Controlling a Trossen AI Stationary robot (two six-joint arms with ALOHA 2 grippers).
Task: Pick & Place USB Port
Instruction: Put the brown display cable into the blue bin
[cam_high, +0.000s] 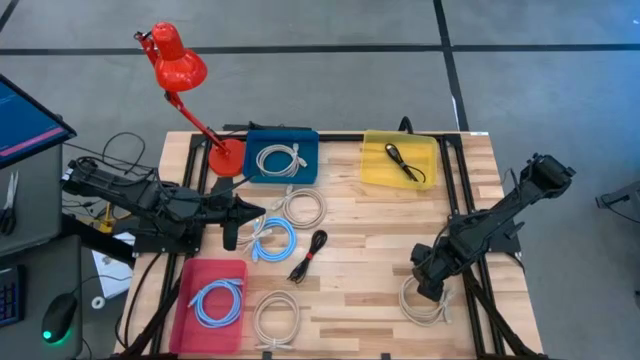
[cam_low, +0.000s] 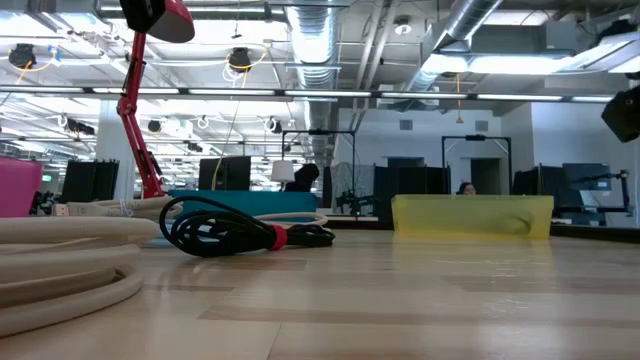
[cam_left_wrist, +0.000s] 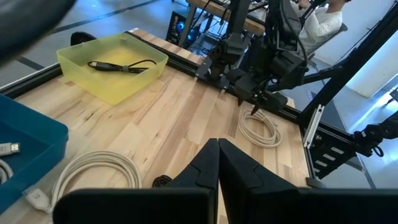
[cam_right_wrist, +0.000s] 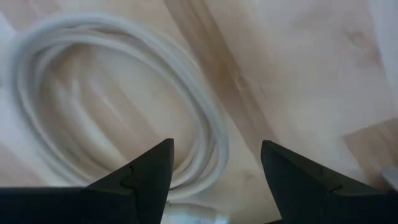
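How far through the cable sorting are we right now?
Done, it seems: one coiled white cable lies in the blue bin, a black cable in the yellow bin, a light-blue cable in the red tray. In hand: the right claw, open, hovers over the beige coiled cable at the table's right edge. Left: five loose cables mid-table. The left claw is shut, idle.

Even, bright overhead light is falling on my table (cam_high: 380, 230), casting only soft shadows. Ceiling lights (cam_low: 470, 62) are glaring behind. The near cable (cam_low: 60, 265) is blurring, and my right wrist's coil (cam_right_wrist: 118, 99) is looking smeared.
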